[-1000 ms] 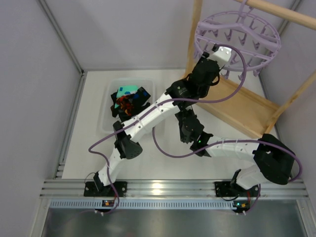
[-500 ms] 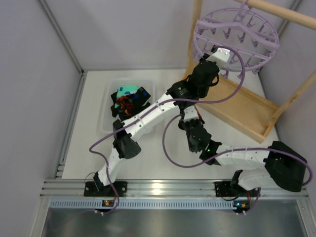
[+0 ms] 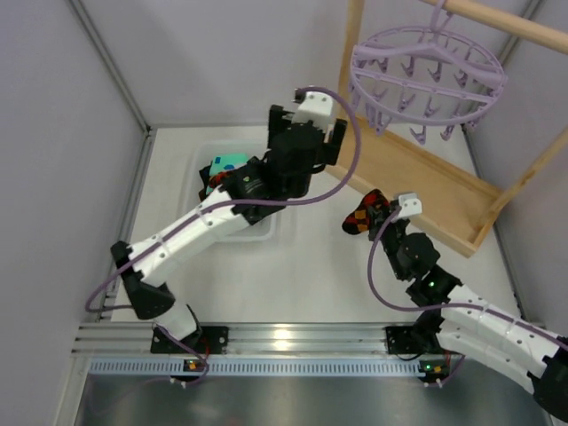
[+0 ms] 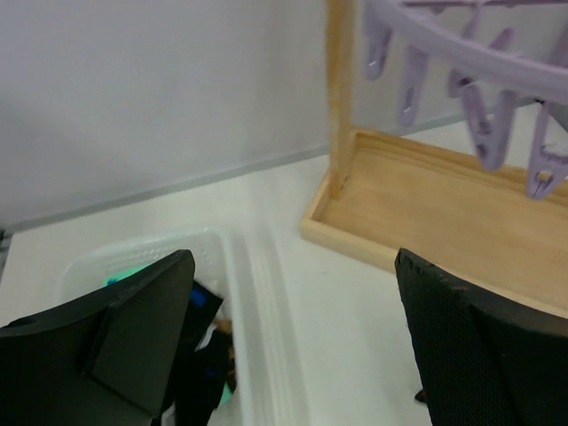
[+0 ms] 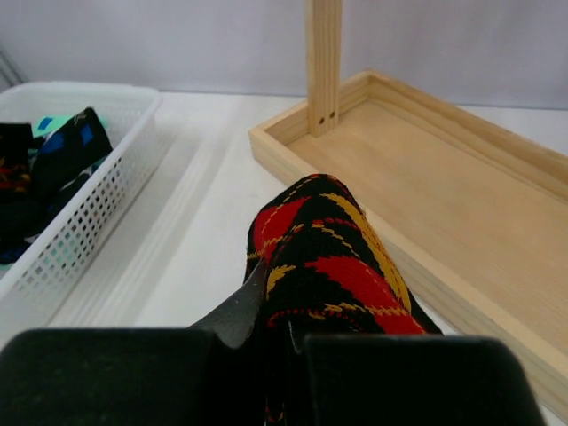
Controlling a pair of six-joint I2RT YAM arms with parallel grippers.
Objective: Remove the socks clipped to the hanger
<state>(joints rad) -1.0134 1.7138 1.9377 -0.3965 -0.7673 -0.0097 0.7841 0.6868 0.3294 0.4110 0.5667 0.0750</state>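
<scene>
From above, the left gripper [image 3: 308,124] is hanging high between the white slotted plastic basket [image 3: 191,200] and the frame's left post, jaws spread wide and gripping nothing. A heap of patterned fabric socks [image 3: 226,175] (teal, black and a bit of orange showing) is lying in that basket. The right gripper [image 3: 376,213] is clamping a black sock with red, orange and yellow diamonds [image 3: 358,219], holding it over the white tabletop [image 3: 302,275] just beside the near edge of the light wooden frame's tray base [image 3: 426,191]. The round lavender plastic hanger [image 3: 429,78] is dangling from the frame's top bar, well above the tray.

At the left wrist, the two black fingers [image 4: 133,319] are standing far apart with only table and basket rim [image 4: 240,266] between them. The hanger's ring [image 4: 461,53] and its pegs [image 4: 484,133] are hanging at the upper right, over the tray [image 4: 444,222].

At the right wrist, the jaws are pinching shut on the diamond sock [image 5: 328,257], which is bunching up above the right gripper [image 5: 288,342]. The basket [image 5: 89,204] is sitting to the left with socks [image 5: 62,146] inside, and the tray [image 5: 444,186] to the right.
</scene>
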